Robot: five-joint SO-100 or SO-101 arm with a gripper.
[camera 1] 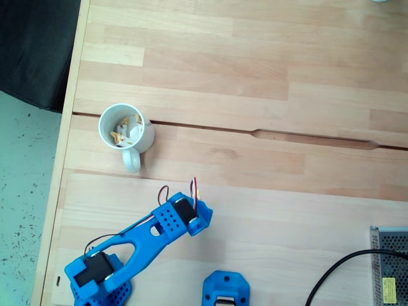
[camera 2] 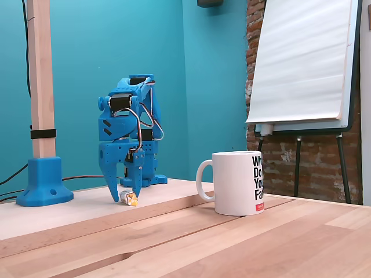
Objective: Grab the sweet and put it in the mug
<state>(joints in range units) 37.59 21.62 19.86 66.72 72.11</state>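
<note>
In a fixed view from the side, my blue gripper (camera 2: 126, 197) points straight down with its tips on the wooden table. It stands open, with the sweet (camera 2: 131, 199) lying on the table between the fingers, nearer the right one. The sweet is tiny, white with a yellow end. The white mug (camera 2: 237, 182) stands to the right, handle towards the arm, with black print on its side. From above, the mug (camera 1: 125, 127) holds wrapped sweets (camera 1: 125, 129) with orange ends. There the folded arm's wrist (camera 1: 185, 217) covers the gripper and the sweet on the table.
A wooden post in a blue base (camera 2: 43, 180) stands left of the arm. A flip chart (camera 2: 301, 63) stands behind at right. From above, a metal box (camera 1: 390, 268) and a black cable (camera 1: 335, 275) sit at the lower right, and a blue part (camera 1: 226, 290) at the bottom edge.
</note>
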